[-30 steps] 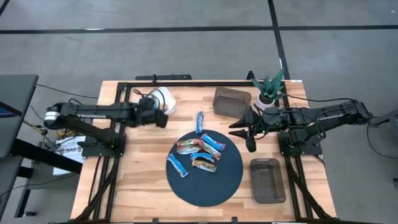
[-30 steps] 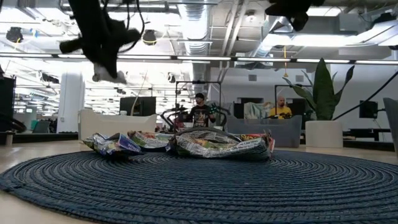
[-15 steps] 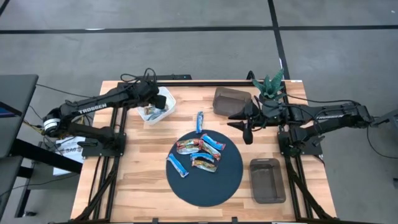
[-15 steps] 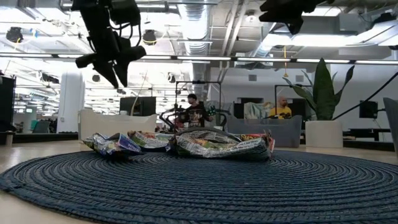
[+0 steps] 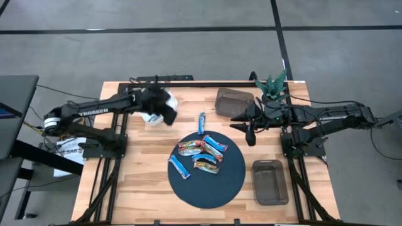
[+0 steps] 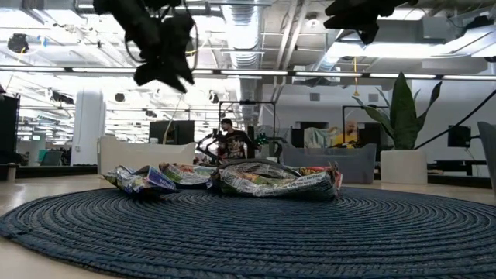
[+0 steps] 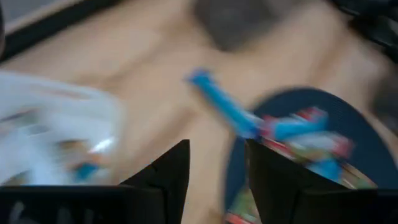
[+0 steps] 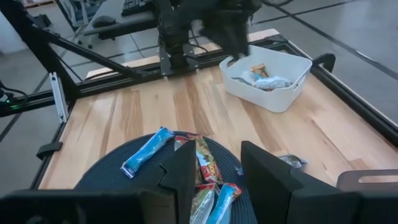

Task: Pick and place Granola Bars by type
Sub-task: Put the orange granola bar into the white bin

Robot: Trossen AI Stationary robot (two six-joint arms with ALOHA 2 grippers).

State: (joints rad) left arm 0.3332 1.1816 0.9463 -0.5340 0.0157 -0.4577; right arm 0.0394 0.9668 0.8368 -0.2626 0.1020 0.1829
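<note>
Several granola bars, blue and multicoloured, lie on a round dark blue mat [image 5: 207,179]: multicoloured ones [image 5: 188,147] and three blue ones [image 5: 179,167]. One more blue bar [image 5: 201,122] lies on the bare wood beyond the mat. A white bin [image 8: 267,93] at the far left holds a few bars. My left gripper [image 5: 168,116] hangs open and empty at that bin's right side, above the table. My right gripper [image 5: 248,133] hovers open and empty to the right of the mat's far edge, high over the table [image 6: 364,27].
Two dark bins stand on the right half: one [image 5: 233,102] at the far side near a potted plant [image 5: 273,88], one [image 5: 270,182] near the front right. Black frame rails run along the table's far edge and both sides. People sit in the room behind.
My left gripper has swung toward the far edge over the white bin, opened there, then come back toward the mat. My right gripper has drawn a little toward the far edge and then kept still. The bars on the mat have not moved.
</note>
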